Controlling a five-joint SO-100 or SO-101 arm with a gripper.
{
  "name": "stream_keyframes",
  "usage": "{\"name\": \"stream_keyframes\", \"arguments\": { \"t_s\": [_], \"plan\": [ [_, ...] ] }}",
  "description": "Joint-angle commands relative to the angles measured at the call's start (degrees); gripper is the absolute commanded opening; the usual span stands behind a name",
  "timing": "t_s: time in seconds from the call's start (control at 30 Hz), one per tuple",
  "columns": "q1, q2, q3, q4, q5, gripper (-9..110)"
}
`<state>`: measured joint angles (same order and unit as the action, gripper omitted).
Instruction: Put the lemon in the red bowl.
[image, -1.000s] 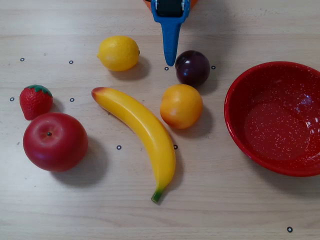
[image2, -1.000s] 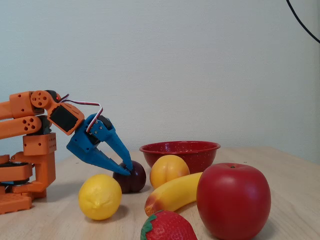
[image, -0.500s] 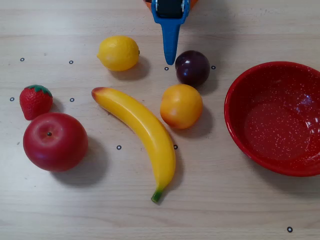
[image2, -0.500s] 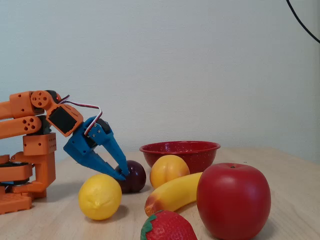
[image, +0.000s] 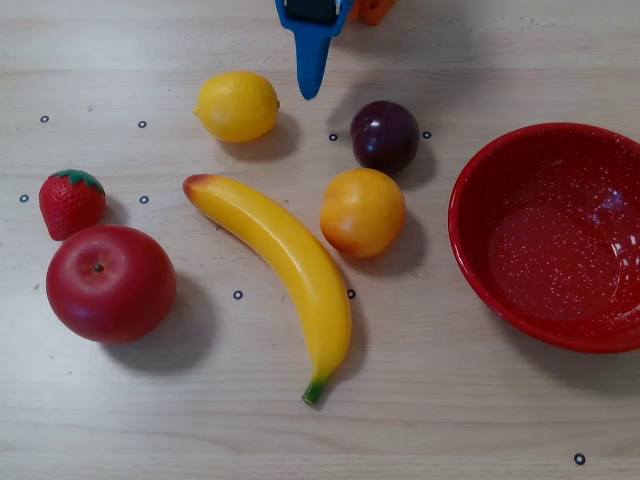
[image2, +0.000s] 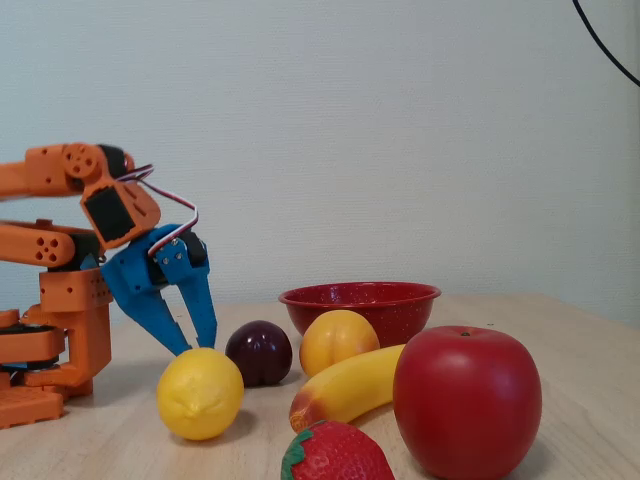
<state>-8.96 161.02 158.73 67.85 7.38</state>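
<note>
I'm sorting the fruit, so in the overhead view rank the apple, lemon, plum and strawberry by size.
Largest to smallest:
1. apple
2. lemon
3. plum and strawberry, which look too alike to rank

Pale wood table, plain bluish-white wall, soft even light

We seem to be at a hobbyist or lab test bench: a pale wood-grain desk dotted with small ringed position markers, a plain bluish wall behind its far edge, and a 3D-printed orange arm among plastic fruit.
</note>
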Motion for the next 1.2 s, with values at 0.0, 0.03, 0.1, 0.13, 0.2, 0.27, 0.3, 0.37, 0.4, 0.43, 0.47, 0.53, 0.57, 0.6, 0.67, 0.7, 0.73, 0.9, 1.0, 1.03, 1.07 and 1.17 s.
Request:
{"name": "stream_keyframes", "arguments": {
  "t_s": [0.0, 0.03, 0.1, 0.13, 0.2, 0.27, 0.3, 0.37, 0.4, 0.43, 0.47, 0.53, 0.57, 0.6, 0.67, 0.7, 0.73, 0.9, 1.0, 1.03, 1.07, 1.17],
  "plan": [
    [-2.4, -1.9, -7.6, 1.2, 2.6, 0],
    [-2.6, -2.9, -8.8, 1.8, 3.4, 0],
    [-2.7, -4.8, -11.2, 3.1, 4.6, 0],
    [-2.7, -5.7, -12.4, 3.7, 5.3, 0],
    [-2.8, -7.6, -14.8, 5.0, 6.8, 0],
    [-3.0, -9.5, -17.0, 7.3, 6.9, 0],
    [-3.2, -10.6, -18.2, 8.7, 6.9, 0],
    [-3.8, -13.3, -20.8, 11.6, 7.0, 0],
    [-4.1, -14.6, -22.2, 12.9, 8.3, 0],
    [-4.6, -16.0, -23.8, 14.2, 8.5, 0],
    [-5.2, -17.6, -25.6, 15.6, 8.7, 0],
    [-5.9, -20.7, -28.8, 18.3, 10.3, 0],
    [-6.2, -22.0, -30.4, 19.4, 11.0, 0],
    [-6.5, -23.2, -31.9, 20.5, 11.4, 0],
    [-7.1, -24.7, -34.2, 22.2, 13.4, 0],
    [-7.6, -25.3, -35.1, 22.6, 14.2, 0],
    [-7.9, -26.1, -36.0, 23.1, 15.2, 0],
    [-10.8, -30.1, -40.7, 26.6, 21.5, 4],
    [-13.5, -35.5, -44.6, 28.8, 22.9, 5],
    [-14.6, -37.2, -45.9, 29.1, 23.0, 6],
    [-15.6, -38.7, -47.1, 29.2, 23.2, 6],
    [-17.9, -42.6, -51.4, 29.5, 23.7, 7]
  ]
}}
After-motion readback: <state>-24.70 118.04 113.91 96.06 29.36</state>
